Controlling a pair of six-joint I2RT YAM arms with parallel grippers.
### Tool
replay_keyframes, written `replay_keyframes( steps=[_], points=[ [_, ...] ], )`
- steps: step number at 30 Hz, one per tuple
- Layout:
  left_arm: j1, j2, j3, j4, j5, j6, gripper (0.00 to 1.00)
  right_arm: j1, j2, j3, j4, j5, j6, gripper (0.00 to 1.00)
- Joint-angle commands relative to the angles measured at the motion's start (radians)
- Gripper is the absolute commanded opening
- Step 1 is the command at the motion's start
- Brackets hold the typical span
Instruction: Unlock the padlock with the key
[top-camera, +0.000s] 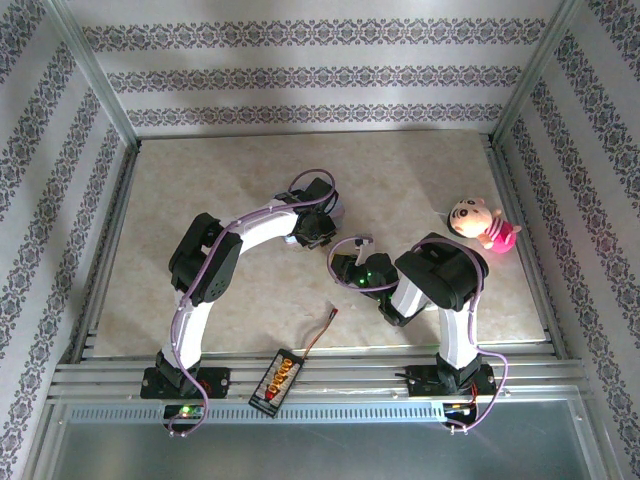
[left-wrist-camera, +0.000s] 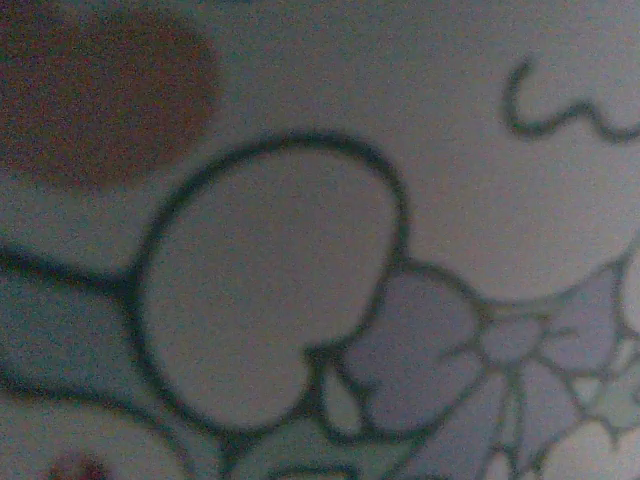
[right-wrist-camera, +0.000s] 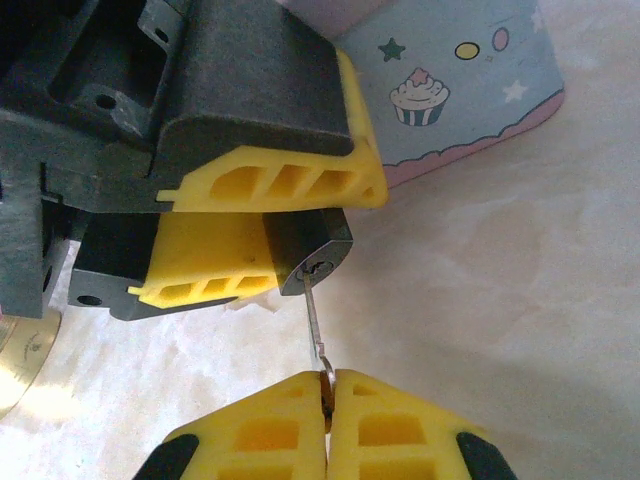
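In the right wrist view the small dark grey padlock sits clamped between the left gripper's yellow fingers, keyhole end facing me. My right gripper is shut on the head of the thin silver key. The key's tip is at the keyhole. From above, the left gripper and the right gripper meet near the table's middle. The pale-blue cartoon tin lies just behind the left fingers, and its blurred print is pressed close to the left wrist camera.
A pink plush doll lies at the right side of the beige table. A black board with orange connectors rests on the near rail between the arm bases. A brass-coloured round object shows at the left edge.
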Motion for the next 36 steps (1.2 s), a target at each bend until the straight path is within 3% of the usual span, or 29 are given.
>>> replay_keyframes(
  steps=[1, 20, 36],
  points=[
    [0.008, -0.012, -0.016, 0.011, 0.039, -0.019, 0.07, 0.007, 0.034, 0.014, 0.006, 0.032, 0.017, 0.00],
    [0.008, 0.012, 0.012, 0.009, 0.061, -0.013, 0.07, -0.029, 0.068, 0.054, 0.005, -0.100, 0.047, 0.00],
    [0.006, 0.001, 0.019, 0.021, 0.087, -0.045, 0.07, -0.036, 0.055, 0.040, -0.033, -0.037, 0.086, 0.00]
  ],
)
